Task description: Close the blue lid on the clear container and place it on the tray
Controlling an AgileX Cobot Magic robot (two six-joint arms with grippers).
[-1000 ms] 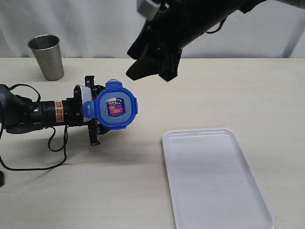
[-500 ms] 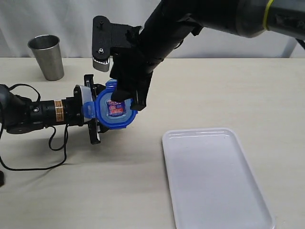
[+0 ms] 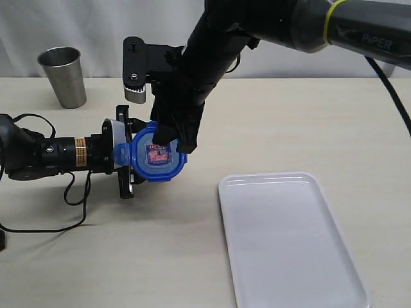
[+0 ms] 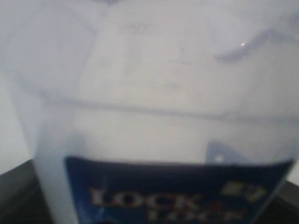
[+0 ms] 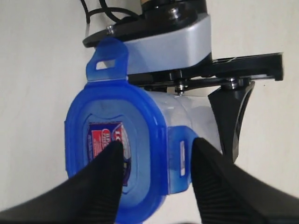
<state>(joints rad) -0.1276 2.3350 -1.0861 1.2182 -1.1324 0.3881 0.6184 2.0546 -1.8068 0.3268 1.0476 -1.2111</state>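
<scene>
My left gripper is shut on the clear container, holding it on its side just above the table. The blue lid sits on the container's mouth with its red-and-white label facing outward. My right gripper reaches down from above, open; one of its fingers rests against the lid's top by the label. The other finger stands just outside a side flap, with the rim between them. Another flap sticks out unlatched. In the left wrist view the blurred container fills the picture.
The white tray lies flat at the front right of the table. A grey steel cup stands at the back left. The left arm's black cable loops on the table below that arm.
The right arm swung down from the back onto the lid. Its fingers have narrowed around the lid's edge. The lid end has dipped slightly lower.
</scene>
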